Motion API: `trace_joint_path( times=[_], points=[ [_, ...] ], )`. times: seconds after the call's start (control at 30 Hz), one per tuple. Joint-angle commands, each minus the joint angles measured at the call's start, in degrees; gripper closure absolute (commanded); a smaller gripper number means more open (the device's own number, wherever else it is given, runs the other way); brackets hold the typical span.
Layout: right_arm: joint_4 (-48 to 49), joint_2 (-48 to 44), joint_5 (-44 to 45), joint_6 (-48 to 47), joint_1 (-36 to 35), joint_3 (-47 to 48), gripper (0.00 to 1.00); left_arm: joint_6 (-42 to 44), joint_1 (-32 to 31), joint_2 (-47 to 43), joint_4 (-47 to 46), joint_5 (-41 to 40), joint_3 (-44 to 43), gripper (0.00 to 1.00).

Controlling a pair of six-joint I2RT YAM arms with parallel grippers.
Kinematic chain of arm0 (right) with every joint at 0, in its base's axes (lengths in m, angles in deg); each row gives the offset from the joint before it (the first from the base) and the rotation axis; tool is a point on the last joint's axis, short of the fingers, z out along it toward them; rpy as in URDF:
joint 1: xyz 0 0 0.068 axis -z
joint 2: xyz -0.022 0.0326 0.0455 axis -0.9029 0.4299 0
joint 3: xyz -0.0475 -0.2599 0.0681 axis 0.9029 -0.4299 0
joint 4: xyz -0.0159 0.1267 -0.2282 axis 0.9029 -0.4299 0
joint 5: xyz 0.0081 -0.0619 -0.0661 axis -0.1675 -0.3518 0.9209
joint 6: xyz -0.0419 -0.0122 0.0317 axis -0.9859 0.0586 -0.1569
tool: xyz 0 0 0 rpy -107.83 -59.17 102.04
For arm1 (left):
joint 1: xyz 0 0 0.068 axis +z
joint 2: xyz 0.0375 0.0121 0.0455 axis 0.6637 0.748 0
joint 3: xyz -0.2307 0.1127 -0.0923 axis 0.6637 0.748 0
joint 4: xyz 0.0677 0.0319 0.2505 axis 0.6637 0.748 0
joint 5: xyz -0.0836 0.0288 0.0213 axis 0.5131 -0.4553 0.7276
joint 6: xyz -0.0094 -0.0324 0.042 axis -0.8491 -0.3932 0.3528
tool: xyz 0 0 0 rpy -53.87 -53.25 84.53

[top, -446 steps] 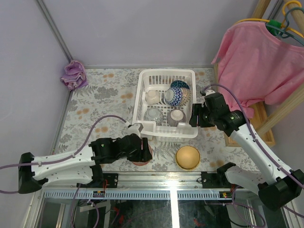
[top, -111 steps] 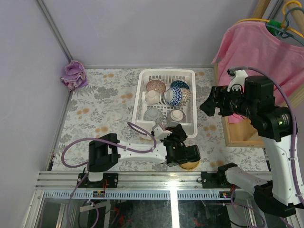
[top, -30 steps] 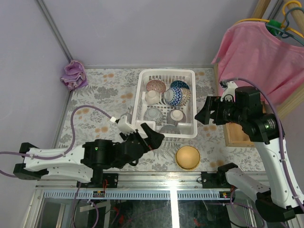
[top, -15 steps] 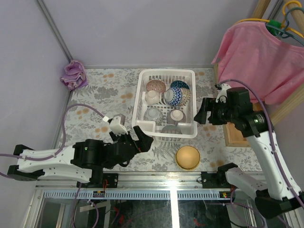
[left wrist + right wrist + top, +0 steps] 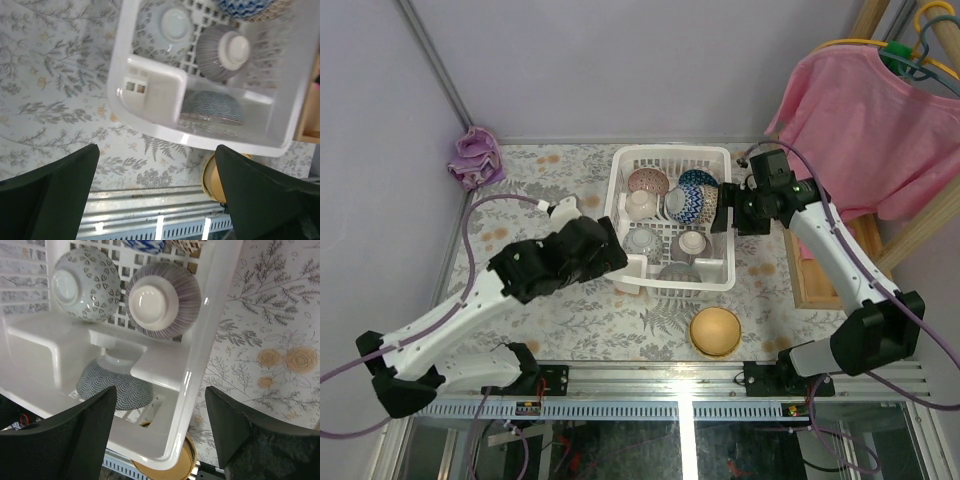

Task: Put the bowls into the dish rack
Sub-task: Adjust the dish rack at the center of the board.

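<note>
Currently, left tool (image 5: 156,147) held wide open, empty, right tool (image 5: 160,390) open, empty, over dish rack (image 5: 670,151), tan bowl (image 5: 715,330) seen on desk (image 5: 550,190).

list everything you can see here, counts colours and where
dish rack: one, white, middle of the table
bowls: eight as far as I can tell, pink-red, blue-white netted, beige patterned, dark teal, whitish, grey patterned, striped, blue-grey dotted; all in the rack
tan-yellow bowl: one, on the table just in front of the rack
cloth: one, purple, far left corner of the table
shirt: one, pink, hanging at the right
wooden frame: one, light wood, right of the table
table: one, grey floral covering with orange blooms
left gripper: one, black, open, above the rack's near left corner
right gripper: one, black, open, above the rack's right wall
</note>
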Motion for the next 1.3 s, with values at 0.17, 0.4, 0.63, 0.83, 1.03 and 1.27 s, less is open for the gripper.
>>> trace_joint_path(
  times=[0.17, 0.4, 0.63, 0.83, 1.03, 1.27],
  points=[
    [-5.69, 4.97, -0.06, 3.45, 0.32, 8.56, 0.24, 10.97, 14.56, 12.68, 8.69, 22.59, -13.55, 0.0],
    [-5.35, 4.64, -0.98, 4.27, 0.24, 2.92, 0.29, 11.88, 15.92, 18.17, 7.62, 26.12, -13.81, 0.0],
    [-6.36, 1.67, 3.21, 3.05, -0.72, -4.24, 0.32, 13.24, 16.19, 20.64, 9.51, 23.88, -16.07, 0.0],
    [-6.03, 0.31, 4.88, 3.36, -2.13, -8.1, 0.36, 13.51, 16.63, 19.6, 11.51, 21.9, -15.6, 0.0],
    [-6.01, 0.27, 7.21, 4.11, -5.72, -10.86, 0.48, 13.37, 17.35, 17.26, 11.89, 20.89, -13.64, 0.0],
    [-7.55, -2.64, 9.43, 4.55, -5.75, -13.7, 0.74, 11.73, 17.44, 14.88, 11.1, 21.53, -10.84, 0.0]
  ],
)
